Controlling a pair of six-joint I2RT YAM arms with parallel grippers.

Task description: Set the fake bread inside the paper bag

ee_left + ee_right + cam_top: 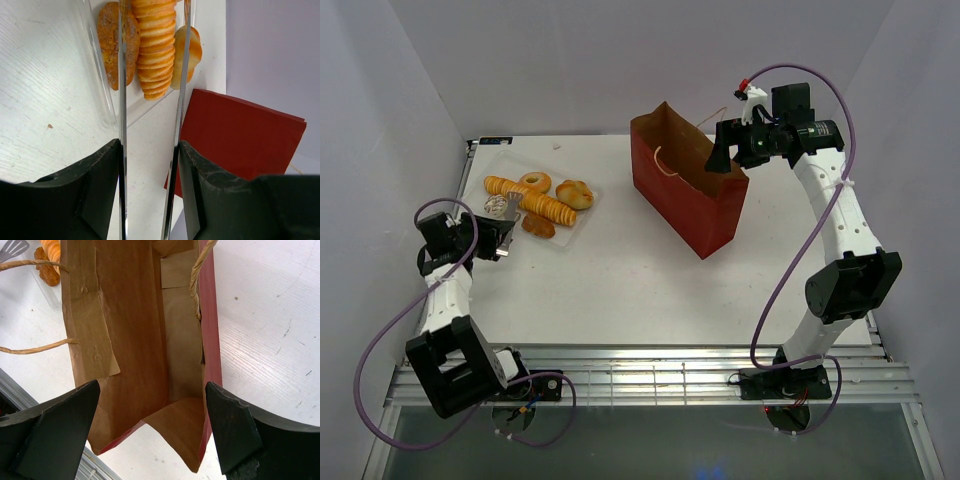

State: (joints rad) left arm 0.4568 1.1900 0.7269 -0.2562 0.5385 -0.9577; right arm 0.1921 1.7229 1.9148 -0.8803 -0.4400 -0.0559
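Note:
The fake bread lies on a clear tray (583, 222) at the back left: a long ridged loaf (535, 203), a ring doughnut (535, 182), a round bun (575, 193), a pale speckled piece (497, 206) and a small brown piece (538, 226). My left gripper (500, 238) is shut on metal tongs (122, 100). The tong blades stand open on either side of the loaf (155, 50). The dark-red paper bag (690, 195) stands open at the middle right. My right gripper (725, 155) is open over its right end and looks into the bag's brown inside (145, 340).
The brown piece (112, 45) lies right of the tong blades and so does the bun (194, 50). The bag's red side (240, 135) shows beyond the tray. String handles (37, 346) hang at the bag's mouth. White walls close in on three sides.

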